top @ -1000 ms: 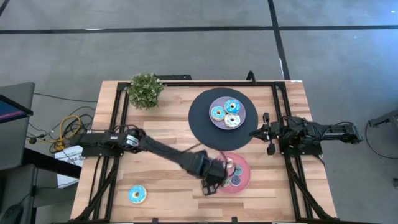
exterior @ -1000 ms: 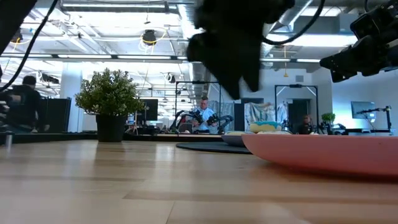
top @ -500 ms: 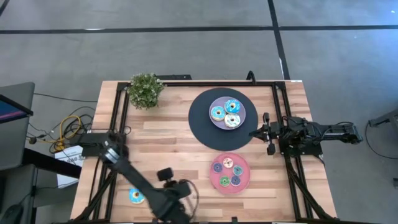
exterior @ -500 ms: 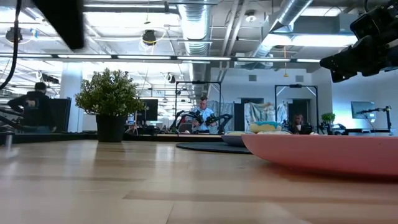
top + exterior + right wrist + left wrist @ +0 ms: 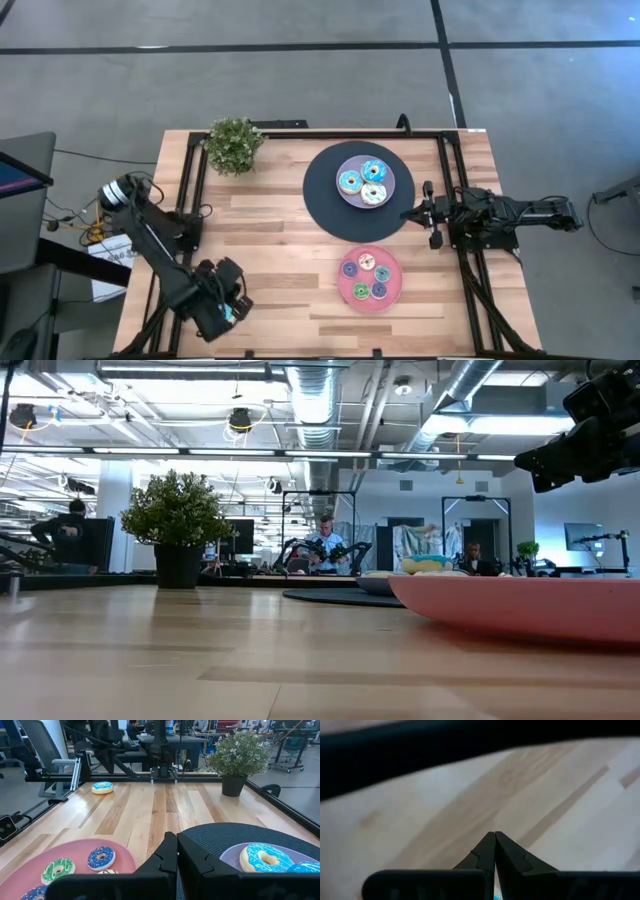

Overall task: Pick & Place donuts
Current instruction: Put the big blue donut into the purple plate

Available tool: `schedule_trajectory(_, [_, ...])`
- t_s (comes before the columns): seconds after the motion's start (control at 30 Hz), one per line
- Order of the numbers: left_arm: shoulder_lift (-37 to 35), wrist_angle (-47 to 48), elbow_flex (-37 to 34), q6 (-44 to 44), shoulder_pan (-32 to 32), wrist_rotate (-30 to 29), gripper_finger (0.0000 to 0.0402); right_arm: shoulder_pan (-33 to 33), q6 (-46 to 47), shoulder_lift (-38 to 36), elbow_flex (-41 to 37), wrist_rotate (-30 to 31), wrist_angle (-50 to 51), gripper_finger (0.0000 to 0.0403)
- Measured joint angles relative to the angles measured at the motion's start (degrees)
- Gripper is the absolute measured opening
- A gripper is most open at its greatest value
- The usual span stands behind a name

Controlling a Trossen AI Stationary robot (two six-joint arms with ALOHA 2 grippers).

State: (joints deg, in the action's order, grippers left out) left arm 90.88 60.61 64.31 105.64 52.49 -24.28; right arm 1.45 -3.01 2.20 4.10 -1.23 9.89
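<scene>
A blue-iced donut [image 5: 102, 787] lies flat on the wood near the table's near-left corner. My left gripper [image 5: 224, 308] stands over it, shut, and covers it from above; its fingertips [image 5: 495, 836] meet with nothing between them. Several small donuts [image 5: 368, 277] lie on the pink plate [image 5: 392, 293]. Three larger donuts [image 5: 364, 181] lie on the lavender plate [image 5: 344, 164], which rests on the black disc [image 5: 322, 200]. My right gripper [image 5: 412, 213] waits at the table's right edge, shut [image 5: 176, 839].
A potted plant [image 5: 234, 145] stands at the far left corner. Black frame rails [image 5: 190, 200] run along the table's left and right sides. Bare wood [image 5: 285, 260] lies between the left gripper and the pink plate.
My left gripper has swung from the pink plate's left rim along the near edge to the near-left corner, and now stands over the blue-iced donut. The donuts and plates have stayed where they were.
</scene>
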Motion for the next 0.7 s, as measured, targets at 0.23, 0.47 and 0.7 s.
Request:
schedule_trajectory(0.23, [-3.4, -8.7, -8.5, 2.6, -0.1, 10.7, 0.0023, 0.0, 0.0, 0.0, 0.0, 0.0, 0.0, 0.0000])
schedule_trajectory(0.47, [-3.4, -6.7, -9.1, 1.8, 0.0, 11.2, 0.0112, 0.0, 0.0, 0.0, 0.0, 0.0, 0.0, 0.0000])
schedule_trajectory(0.7, [-3.4, -4.7, -9.1, 2.9, 0.0, 20.1, 0.0211, 0.0, 0.0, 0.0, 0.0, 0.0, 0.0, 0.0000])
